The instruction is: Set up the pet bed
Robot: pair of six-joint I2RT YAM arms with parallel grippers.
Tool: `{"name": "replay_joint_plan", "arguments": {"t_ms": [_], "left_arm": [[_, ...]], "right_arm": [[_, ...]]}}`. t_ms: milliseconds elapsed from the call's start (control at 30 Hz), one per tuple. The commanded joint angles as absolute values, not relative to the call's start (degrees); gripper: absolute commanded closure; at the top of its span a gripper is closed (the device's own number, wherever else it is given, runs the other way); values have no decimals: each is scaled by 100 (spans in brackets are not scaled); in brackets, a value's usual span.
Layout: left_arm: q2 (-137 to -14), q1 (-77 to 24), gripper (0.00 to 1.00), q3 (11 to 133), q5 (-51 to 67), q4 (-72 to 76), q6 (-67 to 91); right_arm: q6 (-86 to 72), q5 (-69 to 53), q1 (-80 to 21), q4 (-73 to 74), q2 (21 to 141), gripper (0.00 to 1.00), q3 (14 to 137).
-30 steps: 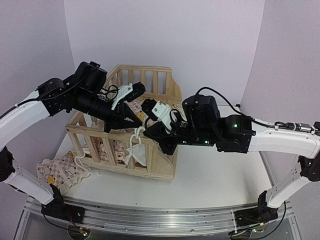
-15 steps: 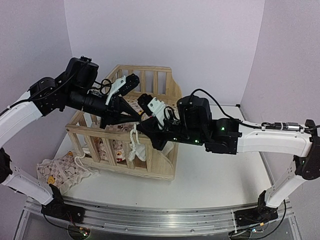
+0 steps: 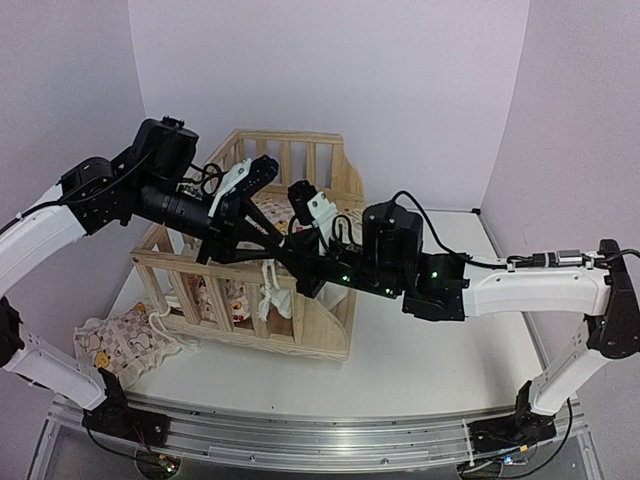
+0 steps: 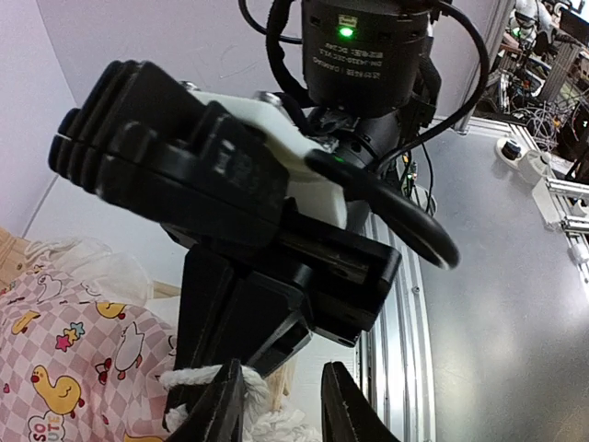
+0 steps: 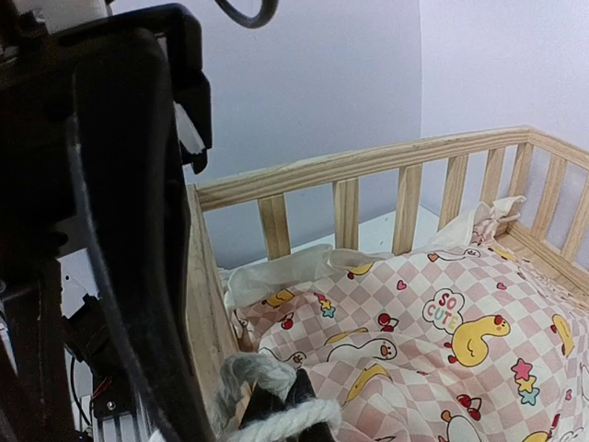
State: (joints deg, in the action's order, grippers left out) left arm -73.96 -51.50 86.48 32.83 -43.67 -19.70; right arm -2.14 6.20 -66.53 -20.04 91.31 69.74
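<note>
**Tie string pinched at the front rail, both arms meeting over it**

We see the pet bed's pine frame (image 3: 300, 340) standing left of the table's middle, with the checked cushion (image 5: 414, 341) lying inside it. The right gripper (image 5: 285, 405) is clamped on the thick white tie string (image 5: 241, 370). In the top view that string drapes over the front rail (image 3: 170, 260) and hangs down along the slats. The left gripper (image 4: 281, 410) sits just beside it, jaws parted a little and the string between them. The string rests against the inner side of the finger (image 4: 221, 405) on the cushion side. We judge the left gripper must close to take the string.
</note>
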Motion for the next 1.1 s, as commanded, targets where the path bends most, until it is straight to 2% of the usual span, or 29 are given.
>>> {"name": "replay_joint_plan", "arguments": {"t_ms": [0,100,200,267,367,433,567,700,767,900,1067], "left_arm": [[-7155,-5194,53,8752,3590,-4347,-2751],[-6941,-5183,36,8770,3358,-4087,-3247],[-6754,-5142,31,8788,3116,-3712,-3637],[-6678,-5062,34,8776,2972,-3597,-3926],[-6595,-4867,47,8526,2730,-3649,-4881],[-6562,-4709,52,8311,2553,-3627,-5576],[-6536,-4676,46,7705,2144,-3456,-7716],[-6532,-4676,42,7342,2295,-2926,-9069],[-6554,-4676,46,7162,2280,-2570,-9391],[-6513,-4679,63,6934,2332,-1953,-9455],[-6512,-4677,66,6964,2216,-1734,-9172]], "right_arm": [[-361,599,-6573,-2490,9286,100,6656],[-348,584,-6566,-2589,9303,100,6574],[-314,543,-6566,-2634,9323,100,6554],[-304,523,-6557,-2666,9333,100,6541],[-292,482,-6555,-2713,9339,100,6513],[-290,443,-6553,-2732,9343,100,6512],[-290,323,-6551,-2754,9343,100,6505],[-302,247,-6550,-2775,9334,100,6495],[-316,237,-6548,-2788,9334,100,6489],[-329,221,-6548,-2808,9334,100,6493],[-242,174,-6549,-2817,9345,100,6513]]}}
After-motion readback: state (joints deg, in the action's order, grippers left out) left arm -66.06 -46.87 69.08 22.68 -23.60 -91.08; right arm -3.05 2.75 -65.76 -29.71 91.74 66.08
